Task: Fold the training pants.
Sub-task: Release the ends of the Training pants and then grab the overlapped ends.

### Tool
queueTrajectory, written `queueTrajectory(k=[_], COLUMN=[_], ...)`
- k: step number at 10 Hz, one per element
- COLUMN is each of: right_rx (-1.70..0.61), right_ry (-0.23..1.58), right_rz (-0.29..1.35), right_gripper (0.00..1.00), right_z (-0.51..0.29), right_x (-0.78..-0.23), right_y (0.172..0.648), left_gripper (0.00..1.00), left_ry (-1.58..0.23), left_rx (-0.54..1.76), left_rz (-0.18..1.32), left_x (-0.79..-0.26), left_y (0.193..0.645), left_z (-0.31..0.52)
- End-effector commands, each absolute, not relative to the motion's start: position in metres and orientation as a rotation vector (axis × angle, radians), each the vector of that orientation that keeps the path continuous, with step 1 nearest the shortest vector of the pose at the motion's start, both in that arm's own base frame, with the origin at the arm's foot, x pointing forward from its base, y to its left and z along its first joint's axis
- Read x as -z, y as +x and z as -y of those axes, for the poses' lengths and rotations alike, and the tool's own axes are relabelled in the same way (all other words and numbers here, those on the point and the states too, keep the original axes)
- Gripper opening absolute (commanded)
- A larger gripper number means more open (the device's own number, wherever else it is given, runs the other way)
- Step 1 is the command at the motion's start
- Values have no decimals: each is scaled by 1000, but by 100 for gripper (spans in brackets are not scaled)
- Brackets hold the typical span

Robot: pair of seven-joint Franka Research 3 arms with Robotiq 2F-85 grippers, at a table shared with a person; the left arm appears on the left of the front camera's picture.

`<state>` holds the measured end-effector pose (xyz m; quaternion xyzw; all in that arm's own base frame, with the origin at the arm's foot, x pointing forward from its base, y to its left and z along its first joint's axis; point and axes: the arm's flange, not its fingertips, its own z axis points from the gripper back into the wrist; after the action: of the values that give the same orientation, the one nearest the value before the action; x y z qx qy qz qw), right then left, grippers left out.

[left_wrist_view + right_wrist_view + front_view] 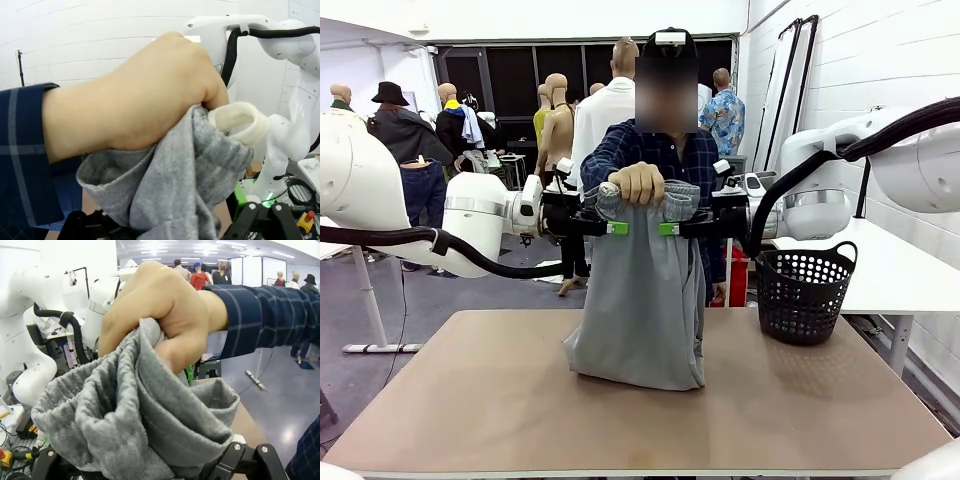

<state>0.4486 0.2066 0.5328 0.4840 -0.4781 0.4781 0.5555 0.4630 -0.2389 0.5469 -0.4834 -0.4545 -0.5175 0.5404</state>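
Folding is barely beginning: a person's hand (638, 184) is holding the training pants (642, 305) bunched by the waistband above the table (470, 400), lower part resting on it, while the left gripper (617, 227) and right gripper (668, 228) are flanking the cloth with jaws spread, neither clearly gripping.

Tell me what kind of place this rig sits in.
Probably a robot lab or data-collection hall for clothing work: bare white block wall, polished concrete floor, further white tables, and a person's hand holding up grey pants.

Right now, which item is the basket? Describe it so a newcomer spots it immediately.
Start at the brown table and follow its far edge to the right-hand corner. There stands the black plastic basket, round, with a looped handle. Its perforated dark walls set it apart from the soft grey training pants hanging mid-table.
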Motion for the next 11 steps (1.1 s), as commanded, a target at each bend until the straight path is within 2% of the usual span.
queueTrajectory(k=[1,4,5,6,8,11], right_rx=[-1118,-1128,-1136,-1146,-1151,-1144], right_ry=[1188,1208,1219,1232,1229,1214], right_rz=[1110,1123,1117,1111,1091,1034], right_gripper=[93,37,18,0,0,0], right_z=[-205,-200,-200,-202,-202,-200], right_x=[-539,-548,-550,-553,-552,-545], right_y=[457,458,458,457,457,461], left_gripper=[66,9,0,0,0,0], left_ry=[-1132,-1123,-1120,-1116,-1106,-1154], left_rx=[1199,1185,1189,1193,1197,1188], left_rz=[1135,1162,1170,1187,1225,1201], left_x=[-550,-552,-554,-554,-559,-560], left_y=[469,471,471,471,467,466], left_z=[241,234,235,234,233,231])
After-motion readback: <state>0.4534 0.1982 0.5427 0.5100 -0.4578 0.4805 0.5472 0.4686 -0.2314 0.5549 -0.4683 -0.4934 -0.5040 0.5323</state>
